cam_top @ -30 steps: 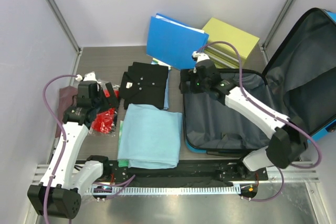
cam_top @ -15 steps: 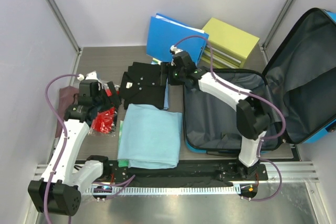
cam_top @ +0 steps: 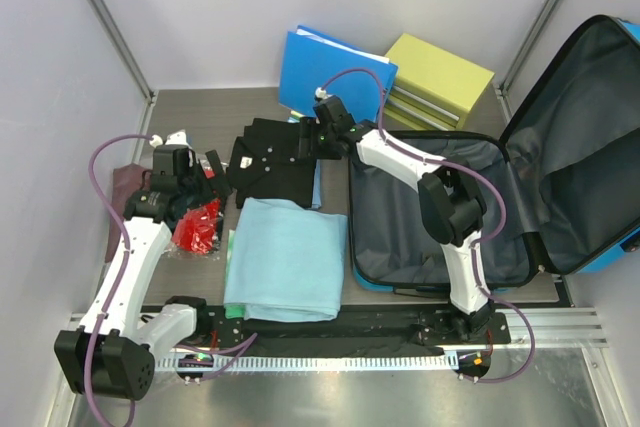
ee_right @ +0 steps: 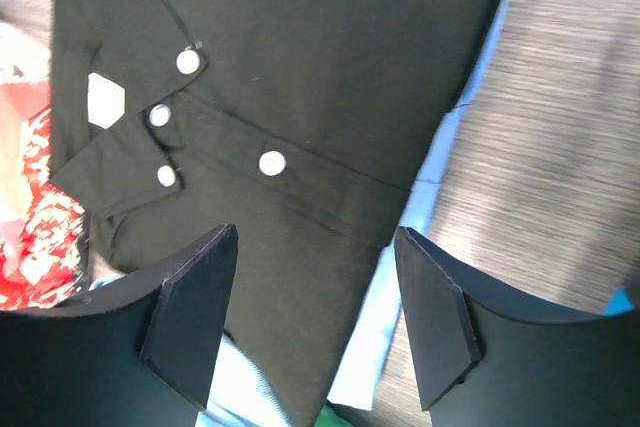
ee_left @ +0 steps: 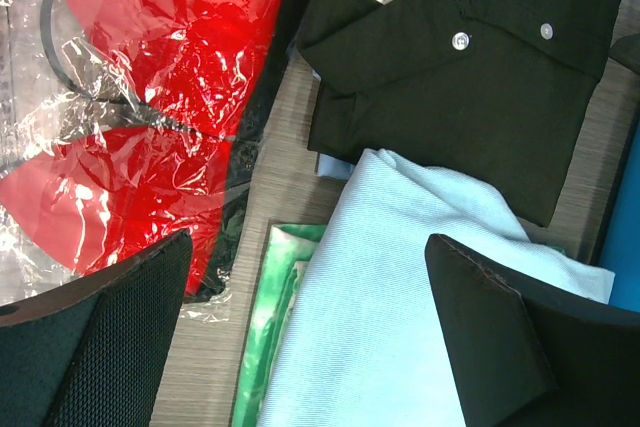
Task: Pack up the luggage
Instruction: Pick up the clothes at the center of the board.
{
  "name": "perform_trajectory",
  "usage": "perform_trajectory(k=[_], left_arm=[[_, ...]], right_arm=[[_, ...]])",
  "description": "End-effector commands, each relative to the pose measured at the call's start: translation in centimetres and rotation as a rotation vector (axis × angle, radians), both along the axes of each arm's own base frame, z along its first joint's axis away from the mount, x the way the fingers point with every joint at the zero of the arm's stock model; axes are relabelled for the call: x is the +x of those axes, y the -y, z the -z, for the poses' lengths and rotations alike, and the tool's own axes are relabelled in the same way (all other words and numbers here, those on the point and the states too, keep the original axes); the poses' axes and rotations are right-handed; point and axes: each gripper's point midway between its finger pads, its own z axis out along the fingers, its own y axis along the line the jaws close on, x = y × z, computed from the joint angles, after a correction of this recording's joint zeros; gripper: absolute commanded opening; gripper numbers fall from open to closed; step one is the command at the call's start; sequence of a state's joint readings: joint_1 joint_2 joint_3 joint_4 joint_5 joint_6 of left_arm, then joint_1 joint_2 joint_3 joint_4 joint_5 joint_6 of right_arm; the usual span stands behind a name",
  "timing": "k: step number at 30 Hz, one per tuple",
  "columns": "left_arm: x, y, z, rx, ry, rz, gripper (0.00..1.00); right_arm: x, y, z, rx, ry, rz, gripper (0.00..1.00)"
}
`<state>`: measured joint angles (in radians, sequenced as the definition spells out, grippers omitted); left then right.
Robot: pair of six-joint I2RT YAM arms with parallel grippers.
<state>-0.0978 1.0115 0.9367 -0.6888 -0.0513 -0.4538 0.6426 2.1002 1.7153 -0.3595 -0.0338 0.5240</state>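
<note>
The blue luggage (cam_top: 430, 222) lies open at the right, its grey-lined lid (cam_top: 590, 137) raised; nothing shows inside it. A folded black shirt (cam_top: 275, 159) lies left of it, also in the right wrist view (ee_right: 300, 77) and the left wrist view (ee_left: 460, 77). A folded light-blue cloth (cam_top: 287, 257) lies in front of it and shows in the left wrist view (ee_left: 400, 297). My right gripper (cam_top: 308, 139) is open and empty above the black shirt's right edge (ee_right: 315, 317). My left gripper (cam_top: 208, 175) is open and empty, over the red item in clear plastic.
A red item in clear plastic (cam_top: 198, 227) lies by the left arm, also in the left wrist view (ee_left: 140, 137). A green patterned cloth (ee_left: 270, 337) lies under the light-blue one. A blue folder (cam_top: 330, 77) and a yellow-green drawer box (cam_top: 440, 77) stand at the back. Walls close both sides.
My right arm has swung left from over the suitcase's back edge to above the black shirt. My left gripper has shifted slightly right.
</note>
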Motion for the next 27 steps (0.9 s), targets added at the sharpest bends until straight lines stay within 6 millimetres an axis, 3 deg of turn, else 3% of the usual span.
perform_trajectory(k=[1,13,27], left_arm=[[0.9,0.2,-1.2,-0.001,0.050,0.010,0.99],[0.8,0.0,-0.9,0.007,0.037,0.008,0.99],[0.6,-0.2,-0.4,0.015,0.025,-0.004,1.00]], right_arm=[[1.0,0.3,-0.9,-0.039,0.038,0.067,0.69],[1.0,-0.8,1.9,-0.032,-0.025,0.061,0.68],[0.6,-1.6,1.0,0.009,-0.031,0.023,0.46]])
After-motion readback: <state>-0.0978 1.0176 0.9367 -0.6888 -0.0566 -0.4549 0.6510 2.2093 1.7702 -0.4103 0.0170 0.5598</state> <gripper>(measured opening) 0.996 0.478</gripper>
